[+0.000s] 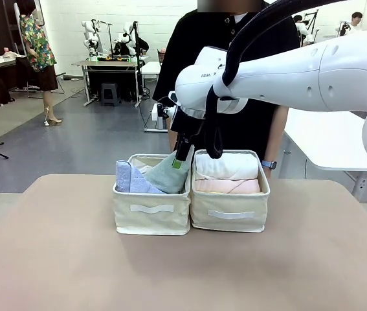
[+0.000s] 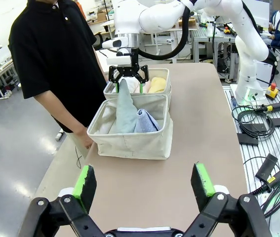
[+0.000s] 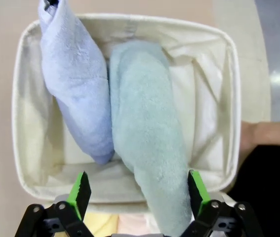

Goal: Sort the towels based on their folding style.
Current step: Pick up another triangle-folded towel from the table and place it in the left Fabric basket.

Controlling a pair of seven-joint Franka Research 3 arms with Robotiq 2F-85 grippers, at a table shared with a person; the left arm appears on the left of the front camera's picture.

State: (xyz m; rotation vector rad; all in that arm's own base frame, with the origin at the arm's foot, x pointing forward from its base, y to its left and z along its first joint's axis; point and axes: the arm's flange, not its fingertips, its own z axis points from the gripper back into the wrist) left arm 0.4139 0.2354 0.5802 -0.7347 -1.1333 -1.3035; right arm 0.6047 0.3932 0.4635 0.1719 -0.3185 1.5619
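Observation:
Two cone-folded towels stand in the left cream basket point(image 1: 151, 210): a lavender-blue one point(image 1: 131, 178) and a pale grey-green one point(image 1: 167, 175). The right basket point(image 1: 230, 214) holds a rolled white towel point(image 1: 225, 165) above a rolled pink one point(image 1: 228, 186). My right gripper point(image 1: 183, 155) hangs open over the left basket, its fingers spread on either side of the grey-green towel's tip point(image 3: 149, 133) without pinching it. The lavender towel point(image 3: 75, 89) lies beside it. My left gripper point(image 2: 144, 185) is open above the bare table, well short of the baskets.
A person in a black shirt point(image 1: 235, 78) stands right behind the baskets, one hand point(image 3: 268, 133) near the left basket's rim point(image 3: 130, 22). The tan tabletop point(image 1: 183, 272) in front of the baskets is free. Cables and an arm base point(image 2: 251, 94) lie beyond the table.

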